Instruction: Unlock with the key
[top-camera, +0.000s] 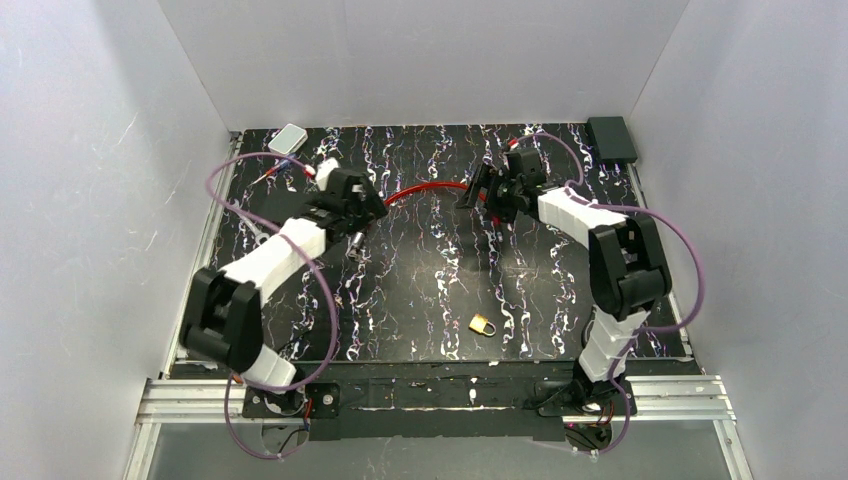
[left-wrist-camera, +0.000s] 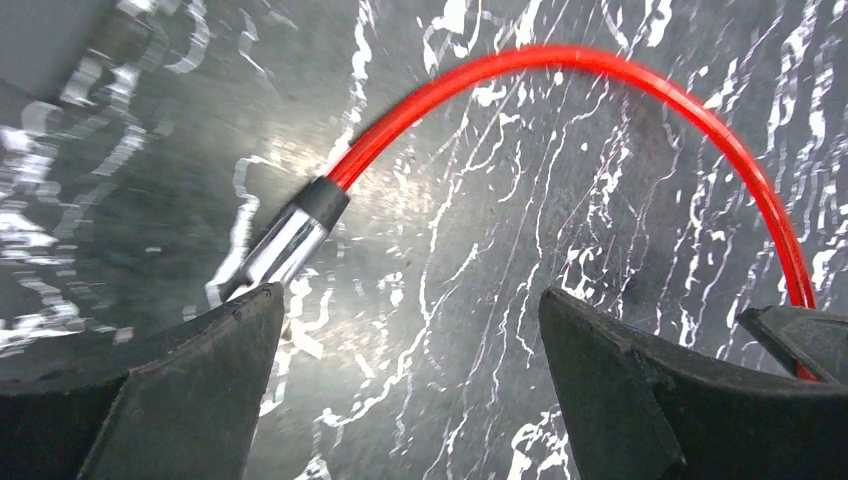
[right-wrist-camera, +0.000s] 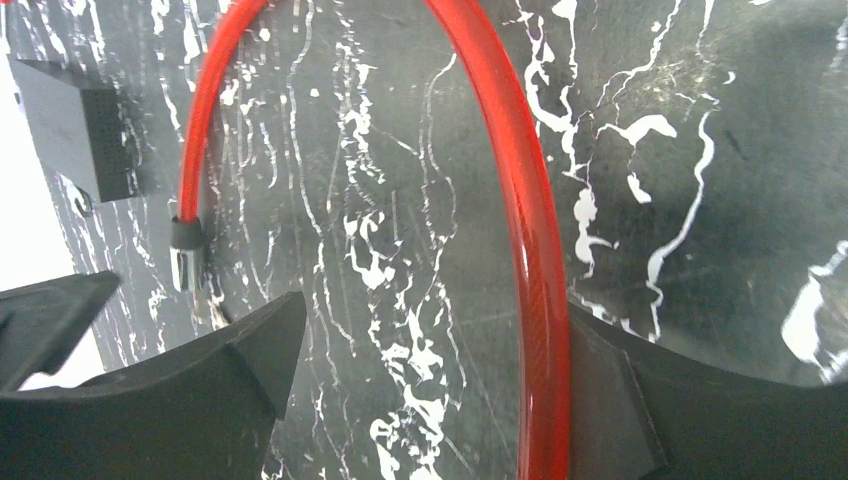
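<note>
Brass padlock (top-camera: 482, 325) flat on the black marbled counter (top-camera: 430, 290), close to the near edge, between the two arm bases and well apart from both claws. Seen only from above, and too small there: shackle shut or sprung, cannot tell; keyhole side, cannot tell.

Left claw (left-wrist-camera: 408, 296) far back on the left half of the counter, spread wide, with nothing in its gap but bare counter. Just beside the fingertip (left-wrist-camera: 240, 320) at the left of its wrist view, the silver metal end (left-wrist-camera: 290, 245) of a red cable (left-wrist-camera: 640, 85), capped by a black collar. Touching or just clear, cannot tell: lowest part of the metal hidden behind that fingertip.

Right claw (right-wrist-camera: 432, 306) far back on the right half, likewise wide open and gripping nothing. Red cable running through its gap, tight against the inner face of one finger (right-wrist-camera: 620, 400), not pinched. Near stretch of the cable cut off by the bottom edge of the right wrist view. From above, the same cable arching between the two claws, partly masked by both wrists.

Key not picked out in any view; cannot tell where
</note>
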